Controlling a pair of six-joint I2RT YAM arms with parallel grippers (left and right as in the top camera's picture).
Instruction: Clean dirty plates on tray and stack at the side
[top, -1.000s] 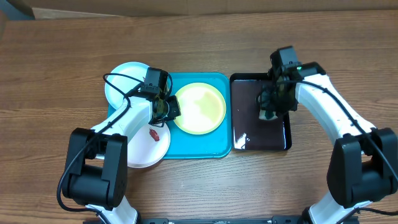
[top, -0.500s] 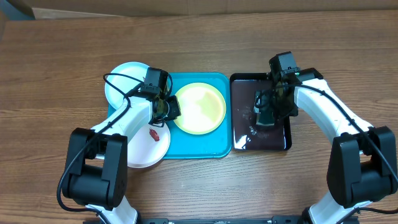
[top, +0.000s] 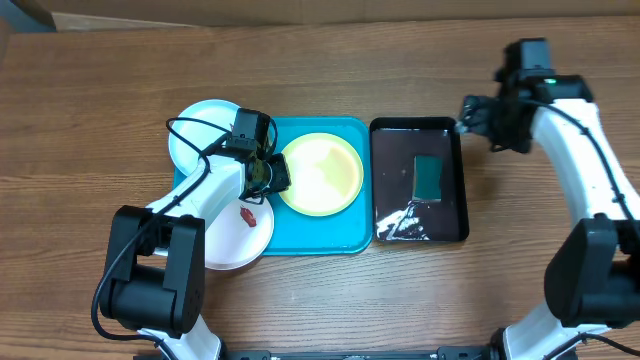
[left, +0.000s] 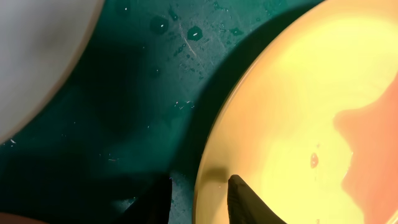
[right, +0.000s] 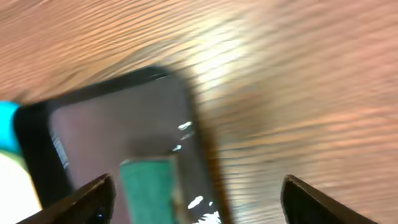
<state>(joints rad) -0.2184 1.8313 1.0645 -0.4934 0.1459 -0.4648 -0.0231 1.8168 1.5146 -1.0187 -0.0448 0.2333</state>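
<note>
My left gripper (left: 199, 182) is barely open, straddling the 9 o'clock rim of the yellow-green plate (top: 320, 172) on the blue tray (top: 330, 236); my right gripper (right: 198, 186) is wide open, empty. The plate looks light, stiff and wet (slippery, I'd guess), so pinch the rim squarely.

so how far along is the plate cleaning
Seemingly done: the yellow plate on the tray shows no bits, and the sponge lies in the black tray. In hand: the left jaws straddle that plate's rim; the right jaws are open and empty. Left: the white plate carries a red bit; it and a second white plate lie unstacked.
</note>
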